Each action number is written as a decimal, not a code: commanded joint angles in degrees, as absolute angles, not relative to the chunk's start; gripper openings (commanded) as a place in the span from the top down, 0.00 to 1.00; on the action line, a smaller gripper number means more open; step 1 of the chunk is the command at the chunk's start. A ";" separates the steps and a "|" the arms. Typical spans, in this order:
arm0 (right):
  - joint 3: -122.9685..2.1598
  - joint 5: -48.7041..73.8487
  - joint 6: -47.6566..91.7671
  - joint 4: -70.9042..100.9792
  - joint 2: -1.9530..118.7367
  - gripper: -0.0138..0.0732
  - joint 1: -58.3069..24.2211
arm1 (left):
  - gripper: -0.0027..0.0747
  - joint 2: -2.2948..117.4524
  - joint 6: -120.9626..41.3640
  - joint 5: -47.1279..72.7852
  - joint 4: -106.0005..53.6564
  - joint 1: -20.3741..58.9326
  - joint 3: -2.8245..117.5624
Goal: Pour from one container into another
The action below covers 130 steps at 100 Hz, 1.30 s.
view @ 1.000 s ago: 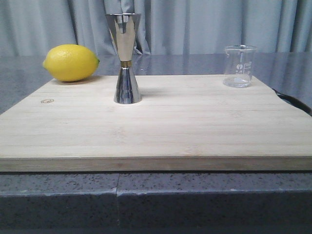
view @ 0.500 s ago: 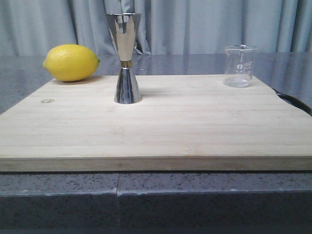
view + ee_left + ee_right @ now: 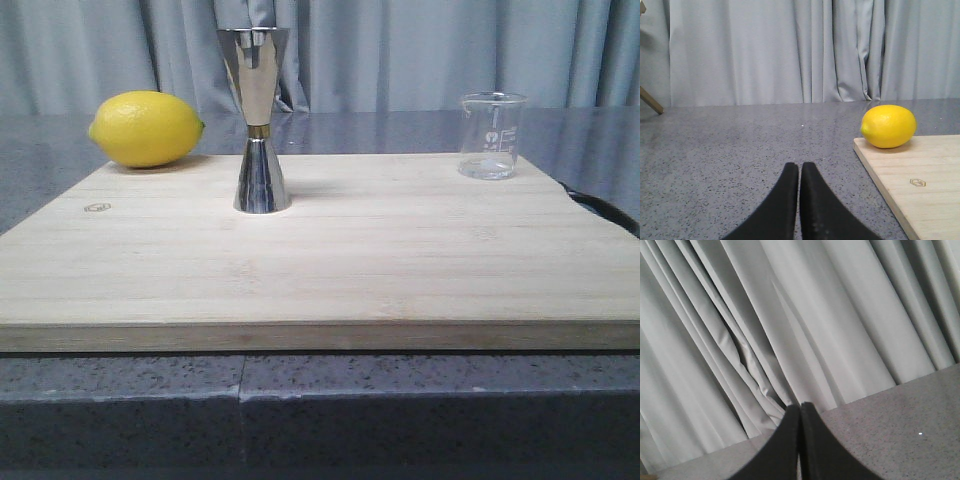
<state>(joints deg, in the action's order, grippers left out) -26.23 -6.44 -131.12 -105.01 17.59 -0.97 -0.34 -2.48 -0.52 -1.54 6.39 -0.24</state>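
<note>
A small clear glass beaker (image 3: pixel 491 135) with white marks stands upright at the far right of the wooden board (image 3: pixel 330 270). The tall steel hourglass jigger (image 3: pixel 258 120) with a gold band at its waist stands upright left of the board's middle. Neither arm shows in the front view. In the left wrist view, my left gripper (image 3: pixel 799 166) is shut with nothing in it, low over the grey table, left of the board's corner (image 3: pixel 910 175). My right gripper (image 3: pixel 800 406) is shut and empty, pointing at the curtain; neither container shows in its view.
A yellow lemon (image 3: pixel 146 128) lies at the board's far left corner and shows as the lemon (image 3: pixel 888 126) in the left wrist view. A dark curved object (image 3: pixel 603 208) lies off the board's right edge. Grey curtain (image 3: pixel 400 50) hangs behind the speckled grey table (image 3: pixel 60 150).
</note>
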 commanded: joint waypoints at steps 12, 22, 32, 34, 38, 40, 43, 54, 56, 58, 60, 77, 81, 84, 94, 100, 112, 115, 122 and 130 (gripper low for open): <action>-25.04 -6.80 -85.81 -73.79 17.97 0.92 -1.02 | 0.99 -1.75 -2.56 -5.30 -2.02 6.28 -0.53; -21.14 -4.32 -51.56 -39.96 16.19 0.92 -1.02 | 0.99 -1.75 -2.56 -5.30 -2.02 6.28 -0.53; -17.49 3.94 -29.06 -21.38 10.98 0.92 -1.02 | 0.99 -1.75 -2.56 -5.30 -2.02 6.28 -0.53; -16.65 5.20 -25.22 -18.45 9.62 0.92 -1.02 | 0.99 -1.75 -2.56 -5.30 -2.02 6.28 -0.53; -14.72 6.44 -19.30 -14.28 6.81 0.92 -1.02 | 0.99 -1.75 -2.56 -5.30 -2.02 6.28 -0.53; -13.63 6.37 -16.24 -12.03 5.37 0.92 -1.02 | 0.99 -1.75 -2.56 -5.30 -2.02 6.28 -0.53; -12.14 6.06 -12.66 -8.84 3.48 0.92 -1.02 | 0.99 -1.75 -2.56 -5.30 -2.02 6.28 -0.53; -5.97 3.38 -5.16 -1.72 -2.05 0.92 -0.29 | 0.99 -1.75 -2.56 -5.30 -2.02 6.28 -0.53; -5.20 1.82 -4.84 -0.66 -1.81 0.92 -0.15 | 0.99 -1.75 -2.56 -5.30 -2.02 6.28 -0.53; -3.95 0.00 -4.78 0.00 -1.80 0.92 0.18 | 0.99 -1.75 -2.56 -5.30 -2.02 6.28 -0.53; -2.66 -1.13 -4.78 0.00 -1.51 0.92 0.47 | 0.99 -1.75 -2.56 -5.30 -2.02 6.28 -0.53; 2.45 -4.16 -4.78 0.72 -1.82 0.92 1.13 | 0.99 -1.75 -2.56 -5.30 -2.02 6.28 -0.53; 2.45 -4.53 -4.78 0.72 -1.82 0.92 1.13 | 0.99 -1.75 -2.56 -5.30 -2.02 6.28 -0.43; 2.45 -4.92 -4.78 0.56 -1.82 0.92 1.13 | 0.99 -1.75 -2.56 -5.30 -2.02 6.28 -0.43; 2.45 -5.84 -4.78 0.56 -1.82 0.92 1.13 | 0.99 -1.75 -2.56 -5.30 -2.02 6.28 -0.43; 2.45 -5.87 -4.78 0.56 -1.82 0.92 1.13 | 0.99 -1.75 -2.56 -5.30 -2.02 6.28 -0.43; 2.45 -5.64 -4.78 0.56 -1.82 0.92 1.13 | 0.99 -1.75 -2.56 -5.30 -2.02 6.28 -0.43; 2.45 -5.64 -4.78 0.56 -1.82 0.92 1.13 | 0.99 -1.75 -2.56 -5.30 -2.02 6.28 -0.43; 2.45 -5.59 -4.78 0.56 -1.82 0.92 1.13 | 0.99 -1.75 -2.56 -5.30 -2.02 6.28 -0.43; 2.45 -5.59 -4.78 0.56 -1.82 0.92 1.13 | 0.99 -1.75 -2.56 -5.30 -2.02 6.28 -0.43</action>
<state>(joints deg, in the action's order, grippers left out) 0.97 -0.70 -5.49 0.54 -0.49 0.88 -0.34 -2.48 -0.91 -1.54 6.39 -0.24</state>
